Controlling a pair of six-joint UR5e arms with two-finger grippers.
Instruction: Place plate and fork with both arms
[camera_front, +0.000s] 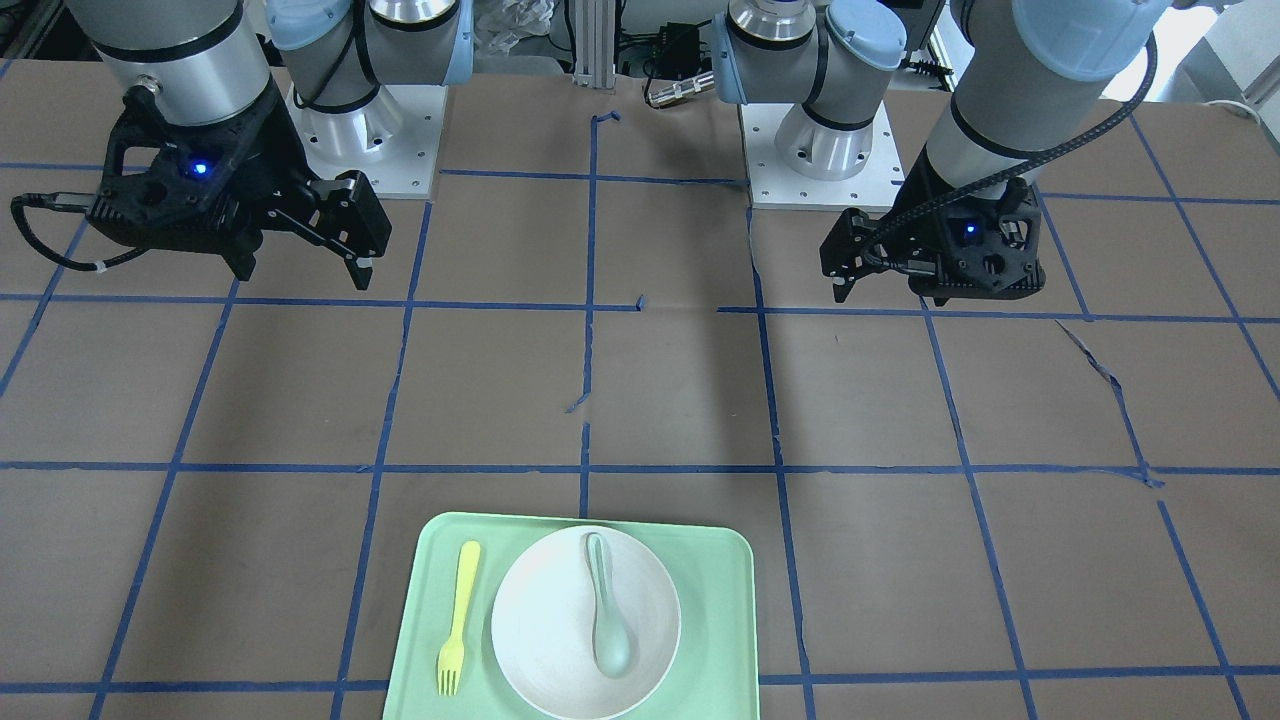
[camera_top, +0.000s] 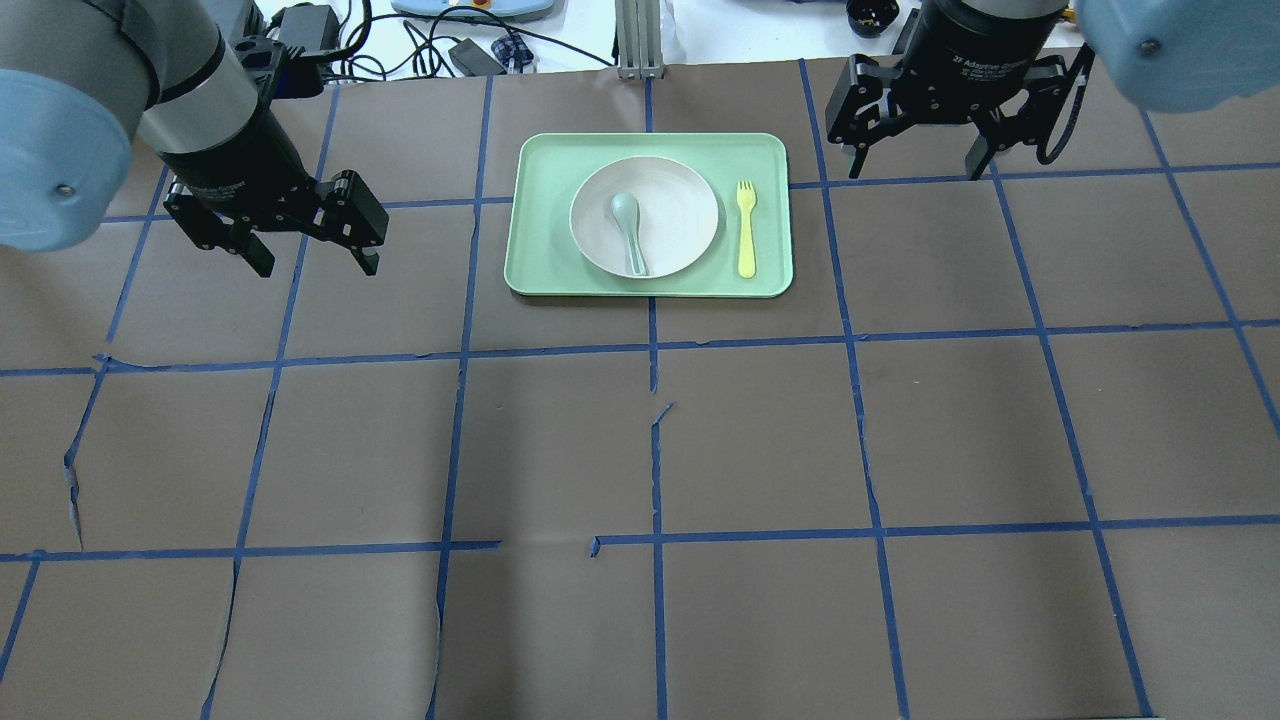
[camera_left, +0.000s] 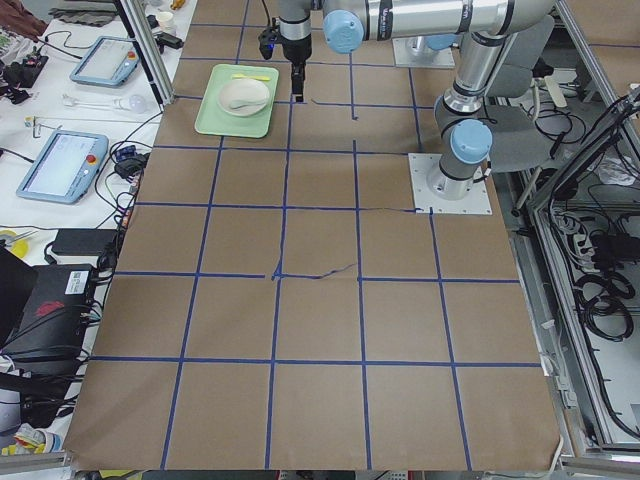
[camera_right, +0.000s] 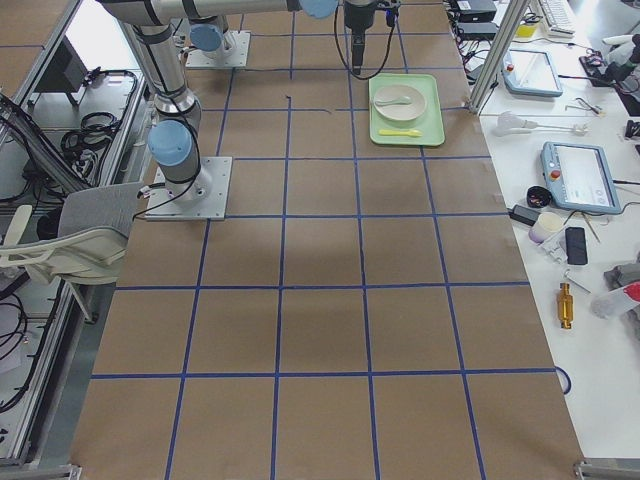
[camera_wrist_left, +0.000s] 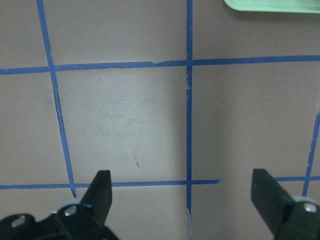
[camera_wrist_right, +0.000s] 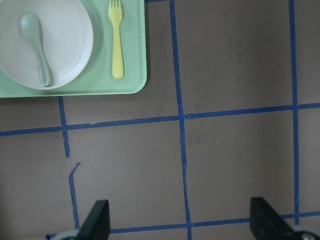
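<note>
The white plate (camera_top: 682, 212) lies on a mint-green tray (camera_top: 540, 200) at the far middle of the table, with a pale grey-green spoon (camera_top: 630, 228) on it. The yellow fork (camera_top: 746, 230) lies on the tray beside the plate, on my right side. The right wrist view shows the plate (camera_wrist_right: 67, 47) and fork (camera_wrist_right: 116, 42). The front view also shows the plate (camera_front: 550, 640) and fork (camera_front: 458, 620). My left gripper (camera_top: 316, 262) is open and empty, left of the tray. My right gripper (camera_top: 915, 172) is open and empty, right of the tray. Both hover above the table.
The table is covered in brown paper with a blue tape grid. The arm bases (camera_front: 360, 140) stand at the robot's edge. Cables and devices (camera_top: 450, 45) lie beyond the far edge. A corner of the tray (camera_wrist_left: 270, 5) shows in the left wrist view.
</note>
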